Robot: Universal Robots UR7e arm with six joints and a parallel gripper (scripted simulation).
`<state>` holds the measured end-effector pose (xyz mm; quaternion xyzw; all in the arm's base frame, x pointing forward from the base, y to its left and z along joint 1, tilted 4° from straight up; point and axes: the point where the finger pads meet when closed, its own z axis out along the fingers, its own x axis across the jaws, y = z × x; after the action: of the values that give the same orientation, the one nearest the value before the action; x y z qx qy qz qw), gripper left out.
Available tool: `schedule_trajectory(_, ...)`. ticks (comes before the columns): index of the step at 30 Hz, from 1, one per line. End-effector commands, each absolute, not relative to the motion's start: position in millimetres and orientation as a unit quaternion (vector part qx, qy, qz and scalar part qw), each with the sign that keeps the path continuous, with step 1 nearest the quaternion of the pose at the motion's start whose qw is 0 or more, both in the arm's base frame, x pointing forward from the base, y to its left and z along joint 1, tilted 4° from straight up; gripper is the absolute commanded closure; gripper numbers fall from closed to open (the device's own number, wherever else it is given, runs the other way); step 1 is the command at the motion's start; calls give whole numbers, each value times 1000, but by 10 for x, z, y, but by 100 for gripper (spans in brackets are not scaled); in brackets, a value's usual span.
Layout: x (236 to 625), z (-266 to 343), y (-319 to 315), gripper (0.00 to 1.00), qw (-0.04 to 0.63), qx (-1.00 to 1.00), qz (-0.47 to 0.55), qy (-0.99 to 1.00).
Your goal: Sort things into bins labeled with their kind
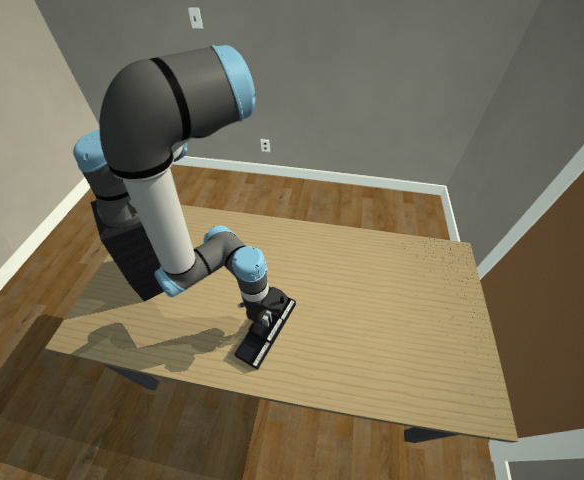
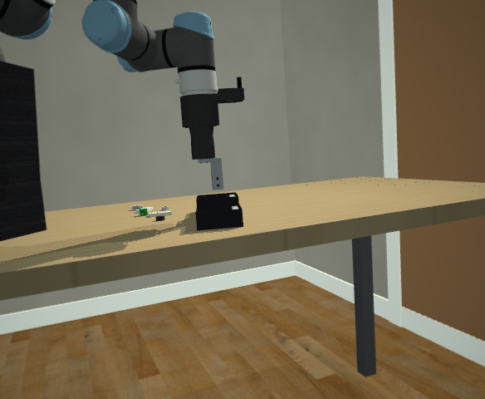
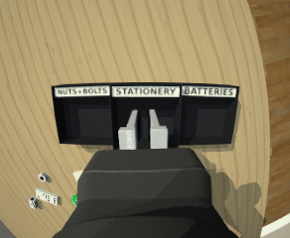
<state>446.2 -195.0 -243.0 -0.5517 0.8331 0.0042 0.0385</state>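
My gripper (image 1: 266, 319) (image 2: 218, 188) (image 3: 143, 119) is open a little, with nothing between its fingers. It hangs above the middle bin of a black row, labelled STATIONERY (image 3: 145, 91). The NUTS+BOLTS bin (image 3: 59, 121) is at its left in the wrist view and the BATTERIES bin (image 3: 234, 121) at its right; I see nothing in either. The middle bin's inside is partly hidden. On the table are a small white die (image 3: 43, 177) (image 2: 165, 208), a white domino-like tile (image 3: 47, 196), a small spotted piece (image 3: 33, 202), a green piece (image 3: 74, 199) (image 2: 143, 211) and another white tile (image 3: 77, 175) (image 2: 159, 214).
The bin row stands near the front edge of the wooden table (image 1: 385, 310) (image 2: 298, 210). A dark pedestal (image 1: 129, 258) (image 2: 8, 150) carries the arm at the left. In the top view the arm hides the loose things.
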Motion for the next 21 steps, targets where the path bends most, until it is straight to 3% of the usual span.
schedule_trajectory(1, 4501, -2556, -1959, 69, 39, -552, 1, 833)
schedule_trajectory(21, 4517, -2856, -1950, 69, 39, -552, 1, 833)
